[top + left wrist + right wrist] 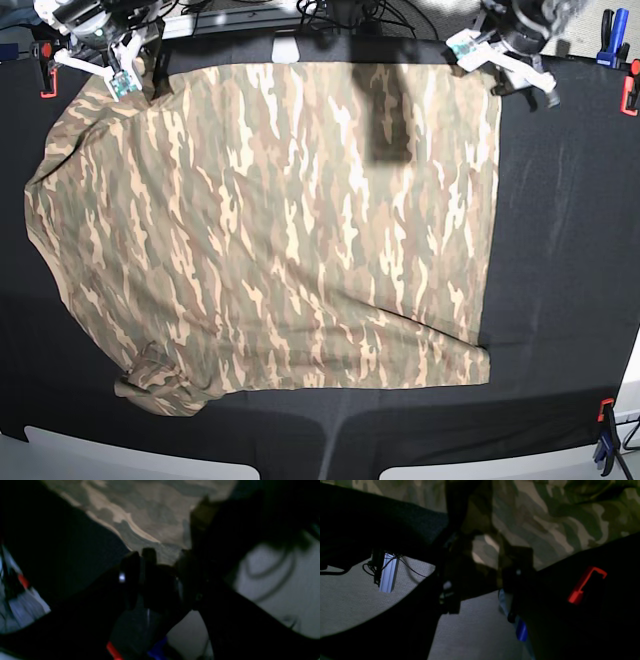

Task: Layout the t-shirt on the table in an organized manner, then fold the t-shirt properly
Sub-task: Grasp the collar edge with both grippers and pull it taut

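Your t-shirt (270, 220) lies spread on the surface (560, 250), light, limp and prone to bunching, so with the left hand (497, 62) and right hand (125, 72) both spread and empty at its far corners, pinch corners or hems.

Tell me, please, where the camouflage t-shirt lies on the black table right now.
In the base view the tan-and-olive camouflage fabric t-shirt lies spread over the black-draped table's left and middle, its top corners beside both claws.

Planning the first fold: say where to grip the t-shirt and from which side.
Grip the t-shirt at its two far hem corners, coming down from the far table edge: that hem lies straight and flat, while the near-left sleeve is bunched.
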{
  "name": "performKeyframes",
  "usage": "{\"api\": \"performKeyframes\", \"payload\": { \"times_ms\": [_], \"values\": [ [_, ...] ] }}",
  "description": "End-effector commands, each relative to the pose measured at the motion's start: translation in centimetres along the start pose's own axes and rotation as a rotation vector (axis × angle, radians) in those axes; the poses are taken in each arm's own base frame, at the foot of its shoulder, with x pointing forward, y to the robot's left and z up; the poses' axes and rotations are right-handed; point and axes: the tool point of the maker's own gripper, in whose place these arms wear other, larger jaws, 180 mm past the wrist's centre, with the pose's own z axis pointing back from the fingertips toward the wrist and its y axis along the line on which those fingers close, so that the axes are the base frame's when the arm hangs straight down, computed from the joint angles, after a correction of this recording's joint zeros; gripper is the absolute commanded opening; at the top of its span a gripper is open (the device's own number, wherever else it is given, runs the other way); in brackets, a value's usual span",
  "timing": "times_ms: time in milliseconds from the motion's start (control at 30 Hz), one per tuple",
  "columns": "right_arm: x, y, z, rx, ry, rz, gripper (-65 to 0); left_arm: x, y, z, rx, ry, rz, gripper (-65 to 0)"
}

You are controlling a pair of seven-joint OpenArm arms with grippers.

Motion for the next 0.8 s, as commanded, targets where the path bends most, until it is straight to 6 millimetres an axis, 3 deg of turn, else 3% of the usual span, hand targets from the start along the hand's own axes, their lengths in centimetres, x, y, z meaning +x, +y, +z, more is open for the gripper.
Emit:
{"api": "performKeyframes", "payload": {
  "times_ms": [0, 200, 300, 433, 600, 767],
  "values": [
    [0.3, -0.4, 0.3, -0.013, -0.011, 0.012, -40.0, -0.4, -0.2, -0.2, 0.000, 0.016, -0.001, -41.8],
    [0.3, -0.4, 0.3, -0.013, -0.011, 0.012, -40.0, -1.9, -0.3, -0.4, 0.046, 0.128, -0.021, -42.0],
    [0.3, -0.5, 0.3, -0.013, -0.011, 0.012, -40.0, -1.8, 1.2, -0.3, 0.130, 0.126, -0.016, -42.4],
    [0.4, -0.5, 0.3, -0.014, -0.013, 0.012, -40.0, -1.8, 4.2, 0.4, 0.297, 0.131, -0.011, -52.6],
    [0.5, -0.5, 0.3, -0.015, -0.015, 0.012, -40.0, -3.1, 4.1, 0.6, 0.298, 0.201, -0.006, -53.8],
    [0.5, -0.5, 0.3, -0.015, -0.015, 0.012, -40.0, -2.9, 4.1, 0.6, 0.296, 0.195, -0.008, -53.8]
  ]
}}
